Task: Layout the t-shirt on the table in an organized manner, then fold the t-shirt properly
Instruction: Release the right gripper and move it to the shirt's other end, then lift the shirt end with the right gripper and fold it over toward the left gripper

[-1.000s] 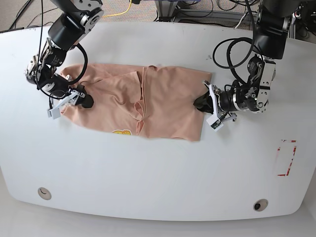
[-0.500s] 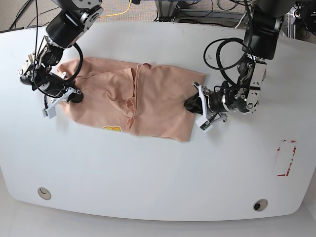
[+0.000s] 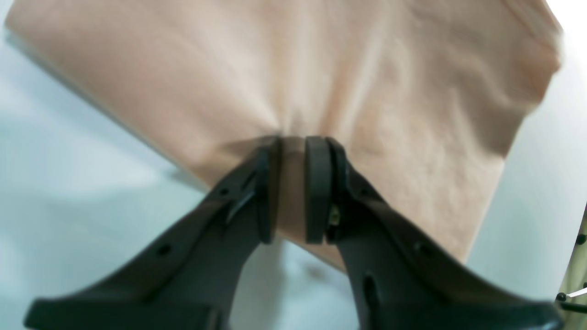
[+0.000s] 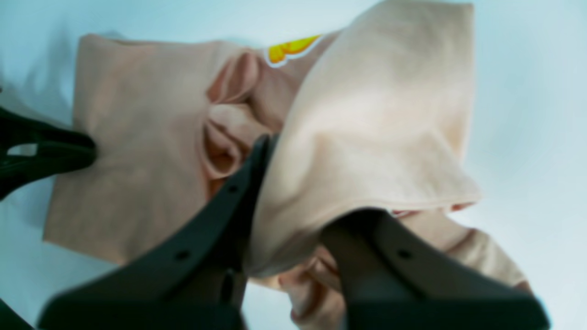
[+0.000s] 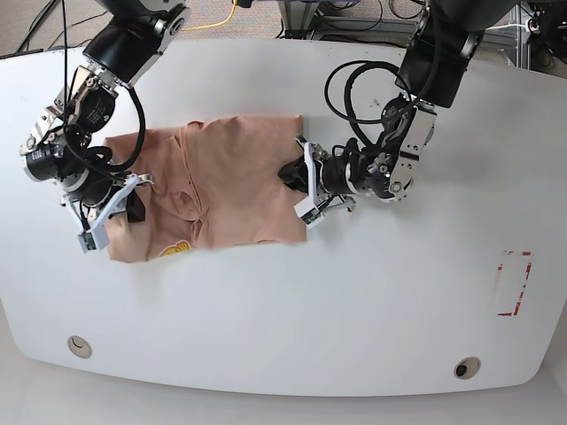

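The t-shirt (image 5: 217,181) lies lengthwise left-right, each end pinched by a hand (image 5: 297,181).

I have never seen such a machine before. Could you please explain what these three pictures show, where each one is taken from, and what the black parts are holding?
This is a robot with two arms over a white table. The base view looks down on the whole scene. The other two pictures come from small cameras on each wrist, so you see the black fingers from close behind.

On the table lies a peach-tan t-shirt with a small yellow print, still wrinkled and bunched.

The left gripper, on the right side of the base view, is shut on one edge of the cloth. The right gripper, on the other side, is shut on a fold at the opposite edge.
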You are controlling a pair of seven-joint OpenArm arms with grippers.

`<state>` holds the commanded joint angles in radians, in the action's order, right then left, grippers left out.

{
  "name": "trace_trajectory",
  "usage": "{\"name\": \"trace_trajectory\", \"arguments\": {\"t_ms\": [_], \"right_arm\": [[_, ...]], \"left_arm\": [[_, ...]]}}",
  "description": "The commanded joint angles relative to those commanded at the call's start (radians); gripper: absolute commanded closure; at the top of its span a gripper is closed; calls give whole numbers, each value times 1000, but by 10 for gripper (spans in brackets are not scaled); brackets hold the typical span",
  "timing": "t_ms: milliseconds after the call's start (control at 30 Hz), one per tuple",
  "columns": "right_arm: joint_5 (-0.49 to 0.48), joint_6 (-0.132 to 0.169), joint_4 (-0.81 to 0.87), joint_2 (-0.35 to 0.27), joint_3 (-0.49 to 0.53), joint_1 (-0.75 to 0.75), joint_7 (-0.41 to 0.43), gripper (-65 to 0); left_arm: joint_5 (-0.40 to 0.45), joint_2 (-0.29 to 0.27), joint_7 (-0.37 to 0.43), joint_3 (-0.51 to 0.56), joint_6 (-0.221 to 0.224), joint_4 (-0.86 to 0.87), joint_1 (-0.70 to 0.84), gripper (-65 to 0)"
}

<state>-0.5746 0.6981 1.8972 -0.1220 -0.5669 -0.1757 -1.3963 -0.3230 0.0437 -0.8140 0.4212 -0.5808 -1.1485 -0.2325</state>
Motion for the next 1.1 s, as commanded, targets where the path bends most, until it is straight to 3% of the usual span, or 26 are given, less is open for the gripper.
{"name": "trace_trajectory", "arguments": {"t_ms": [167,300,1100], "right_arm": [[0,0,34,48,91,18,0,-6],[2,0,29,54,140,25,0,-6],[3,0,-43,117,224,28,0,-11]], "left_arm": [[0,-43,5,0,69,0,-20,-85],[0,-69,5,0,89,2,-21,-85],[-2,-71,6,0,89,2,-46,-85]]}}
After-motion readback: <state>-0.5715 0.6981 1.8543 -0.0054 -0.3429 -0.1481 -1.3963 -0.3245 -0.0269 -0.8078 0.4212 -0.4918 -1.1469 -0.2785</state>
